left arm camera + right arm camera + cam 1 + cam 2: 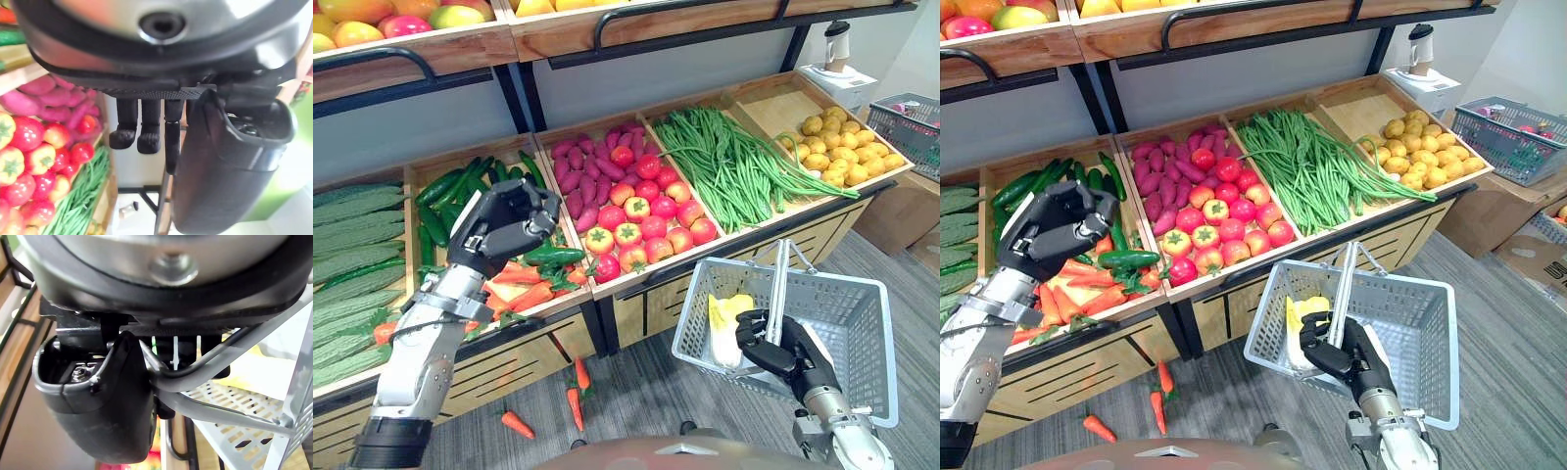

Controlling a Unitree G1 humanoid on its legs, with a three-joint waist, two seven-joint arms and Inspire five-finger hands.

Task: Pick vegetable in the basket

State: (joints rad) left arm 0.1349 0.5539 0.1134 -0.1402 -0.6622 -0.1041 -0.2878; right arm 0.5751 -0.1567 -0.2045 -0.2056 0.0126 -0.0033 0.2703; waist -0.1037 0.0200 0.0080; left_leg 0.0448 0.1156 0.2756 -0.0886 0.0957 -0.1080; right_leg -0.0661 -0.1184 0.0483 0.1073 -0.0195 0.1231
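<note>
- While your right hand (775, 349) grips the basket (862, 323) by its handle (781, 282), low and nearest you, a pale leafy vegetable (724, 318) already lies inside.
- Farther out, your left hand (499, 227) hovers over the carrots (524, 294), fingers curled on nothing.
- A green cucumber (551, 257) lies just right of that hand, on the carrots, long axis crosswise; the left hand is much the nearer.
</note>
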